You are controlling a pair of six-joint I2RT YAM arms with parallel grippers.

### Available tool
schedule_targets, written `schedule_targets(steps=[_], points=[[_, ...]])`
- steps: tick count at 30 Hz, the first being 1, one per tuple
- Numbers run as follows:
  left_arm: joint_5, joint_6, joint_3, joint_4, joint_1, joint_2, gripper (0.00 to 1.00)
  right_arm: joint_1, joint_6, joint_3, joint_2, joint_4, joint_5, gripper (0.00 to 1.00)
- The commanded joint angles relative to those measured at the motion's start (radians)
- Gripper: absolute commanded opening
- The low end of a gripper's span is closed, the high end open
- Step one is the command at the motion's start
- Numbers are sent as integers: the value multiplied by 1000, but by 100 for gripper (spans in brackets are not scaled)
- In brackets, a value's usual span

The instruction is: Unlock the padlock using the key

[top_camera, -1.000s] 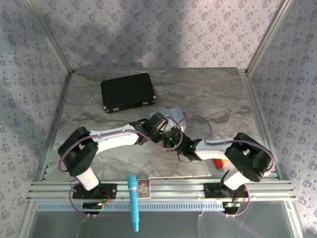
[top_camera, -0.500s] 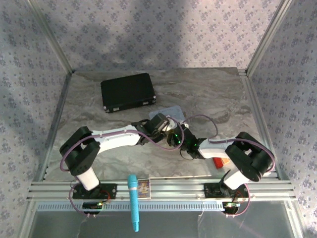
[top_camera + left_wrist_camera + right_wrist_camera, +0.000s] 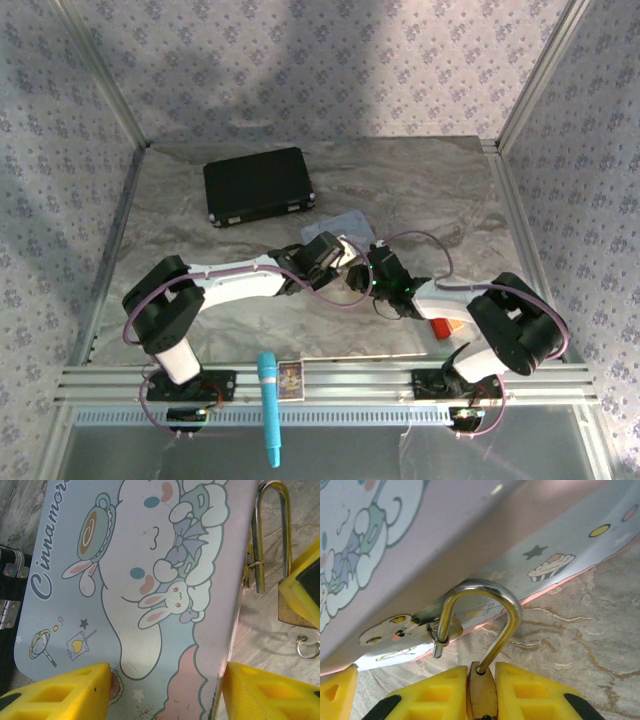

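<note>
The brass padlock is clamped edge-on in my right gripper, which is shut on its body. Its silvery shackle stands open. One leg sits in the body, while the free leg passes through the small loop on the hasp of the pale blue cartoon tin. My left gripper has one yellow finger over the tin's lid and the other against its right edge. In the left wrist view the padlock lies right of the tin, with a small silvery ring below it. The key itself is hidden. Both grippers meet mid-table.
A black case lies at the back left. A red-and-orange block sits beneath my right arm. On the front rail rest a blue cylinder and a small card. Marbled table stretches to the far right.
My right wrist has shifted right and farther from the rail, with its gripper coming up against the tin. My left gripper has edged slightly right. Both pairs of jaws have narrowed a little.
</note>
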Motion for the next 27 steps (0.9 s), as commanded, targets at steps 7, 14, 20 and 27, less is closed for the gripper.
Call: schedule_targets(steps=[7,14,20,27], points=[[-76,-26,-23,-99,-22,68,59,-56,34,-81,-5,22,-62,12],[-101,-41,-22,-118,-26,90,55,-154,77,-148,-2,145,-180,11],[-125,-42,-19,-114,-47,98,53,-230,100,-163,4,206,-272,10],[-138,-68,-14,-114,-70,114,52,-239,119,-149,14,202,-277,8]])
